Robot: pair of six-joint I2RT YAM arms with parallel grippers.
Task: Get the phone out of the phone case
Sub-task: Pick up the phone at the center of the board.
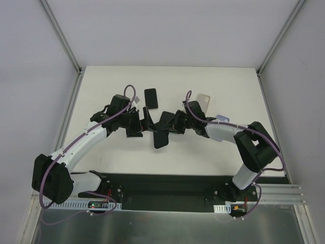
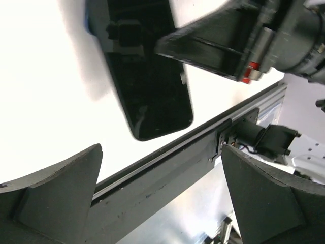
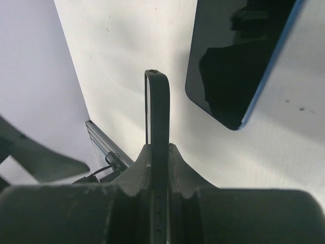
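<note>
Item: a separate phone [image 2: 147,76], dark glass face, bluish rim, lying flat on the white table [image 1: 228,147] just in front of the two grippers, touched by neither. Item: phone case [image 3: 158,112], thin and black, seen edge-on and lifted off the table above the phone; it still has a phone in it, whose glossy dark glass face shows. Right gripper [image 3: 157,150]: clamped narrow on the lower end of the case, one finger on each face. Left gripper [image 2: 161,152]: spread wide with nothing between the fingers, hovering just beside the case and above the phone. Also present: another dark handset [image 1: 151,98] farther back on the table and a pale, case-like piece [image 1: 204,100] to the right, both well apart from the work. Status, by judgement: separation is not done, with the phone still in the held case. Remaining: gripping the held phone and case with the left gripper too, and taking the phone out of the case.
</note>
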